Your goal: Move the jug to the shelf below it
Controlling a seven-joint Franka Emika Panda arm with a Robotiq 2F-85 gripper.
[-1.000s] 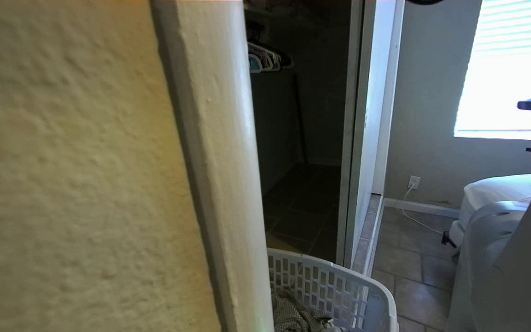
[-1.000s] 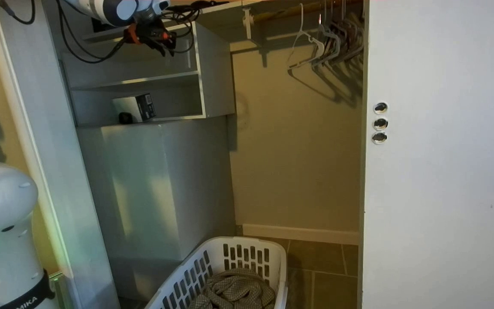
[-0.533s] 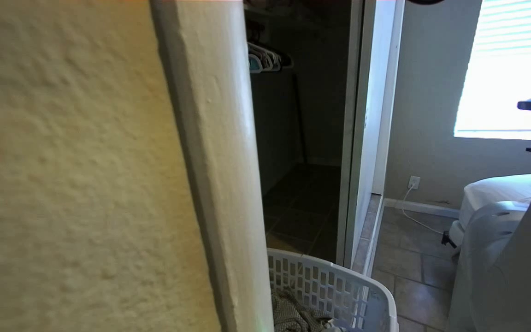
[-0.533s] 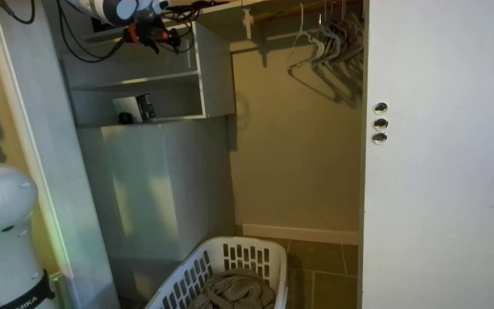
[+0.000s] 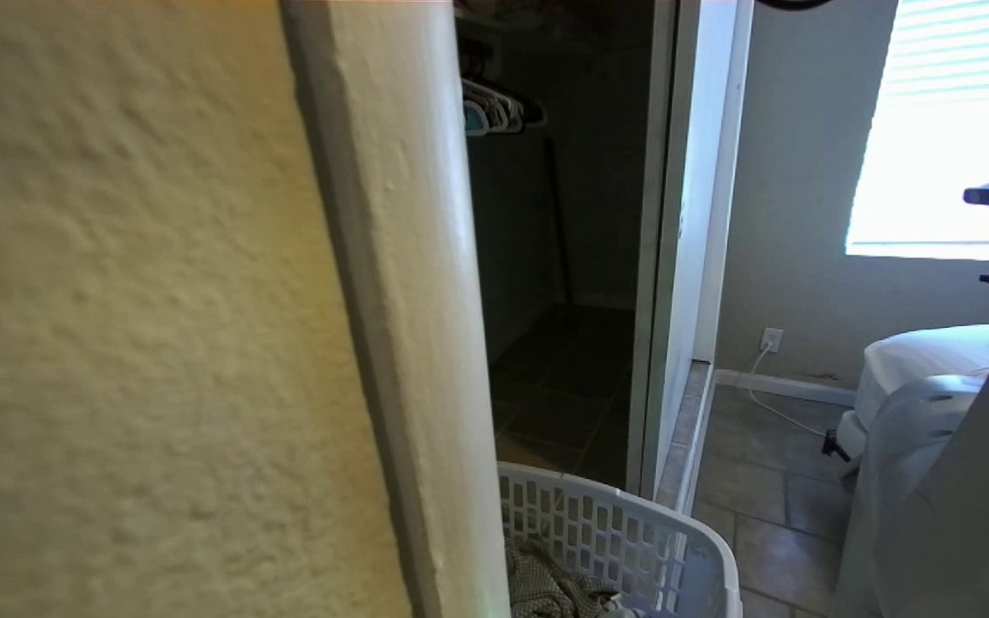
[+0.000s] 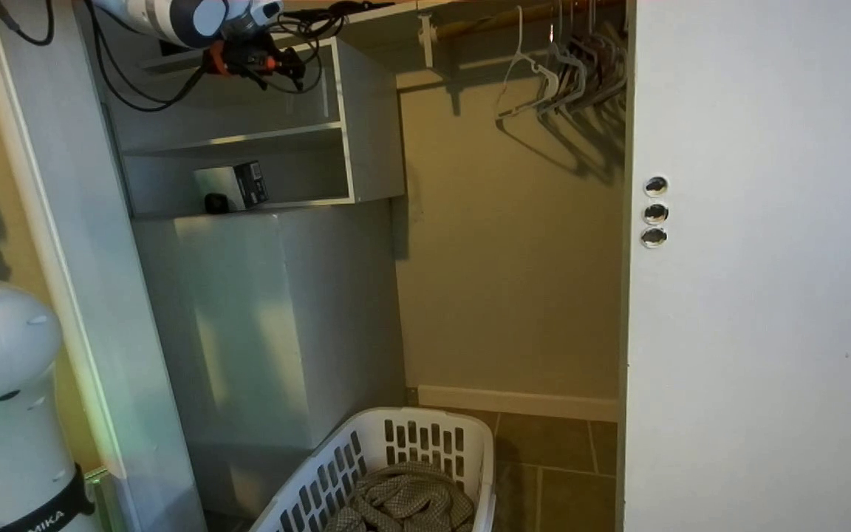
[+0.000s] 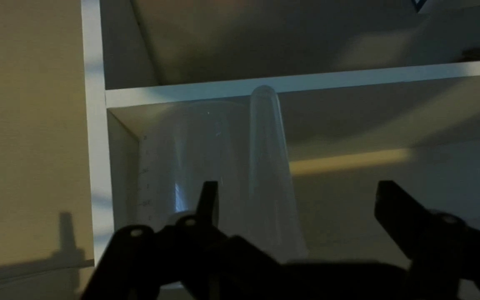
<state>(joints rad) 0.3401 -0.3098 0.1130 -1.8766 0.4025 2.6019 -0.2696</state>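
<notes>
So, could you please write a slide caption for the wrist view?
Wrist view: tool open in front of a see-through jug in a shelf compartment, near the side wall.

The window (image 5: 945,163) glares white at two o'clock in an exterior view, with grey floor tiles (image 5: 812,506) at four; a rough yellowish wall (image 5: 134,309) crowds me at nine, a dim closet (image 5: 585,223) toward one.

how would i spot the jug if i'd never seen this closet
Inside the closet is a pale shelf unit. In its upper compartment, beside the side panel nearest the hangers, is the jug. Unlike the opaque box below, it is see-through, with a long handle and small marks.
</notes>
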